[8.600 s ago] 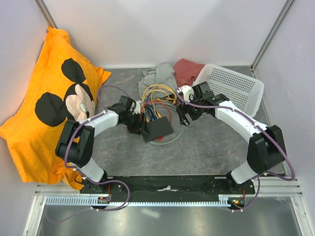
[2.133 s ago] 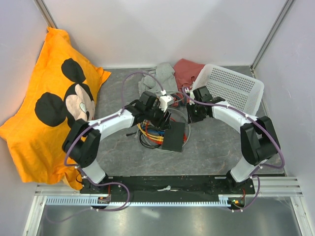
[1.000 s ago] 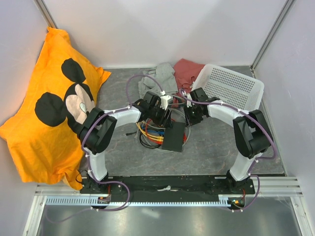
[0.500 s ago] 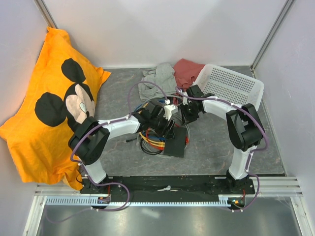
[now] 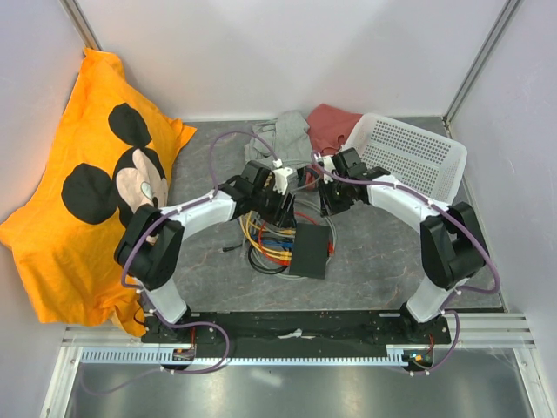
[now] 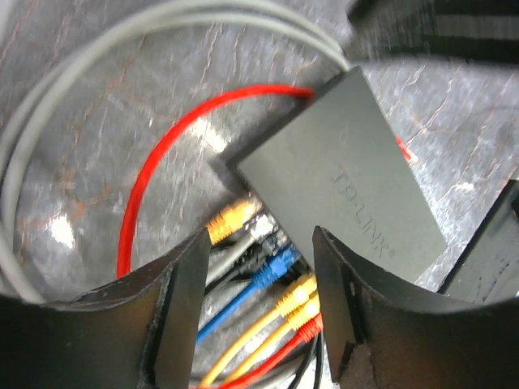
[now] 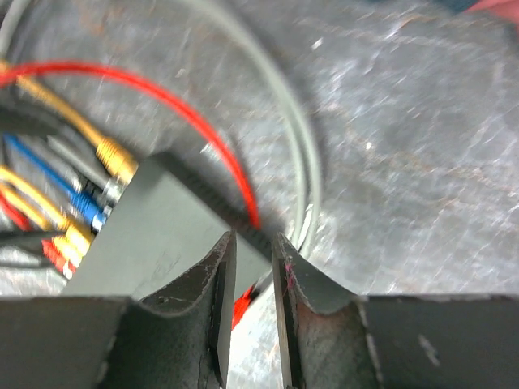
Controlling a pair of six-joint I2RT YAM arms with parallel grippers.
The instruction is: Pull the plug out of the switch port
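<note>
Several patch cables (image 5: 265, 237) in yellow, blue, red and grey tangle at 9 o'clock of the switch box (image 5: 311, 251), crowding its socket edge. The box lies flat near the middle of the grey marbled table (image 5: 383, 252). Which switch port is meant cannot be told. The plugs (image 6: 280, 261) have ribbed rubber boots, and the box is smooth, matte black and rectangular. A white perforated plastic basket (image 5: 418, 152) sits at 2 o'clock, crumpled grey and maroon cloths (image 5: 280, 138) at 12, and an orange Mickey Mouse cushion (image 5: 96, 183) at 9. The left gripper (image 6: 259, 284) hangs released over the plugs. The right gripper (image 7: 253, 275) is nearly closed, with a red cable (image 7: 203, 130) lying below the empty gap. It does not grasp the cable.
</note>
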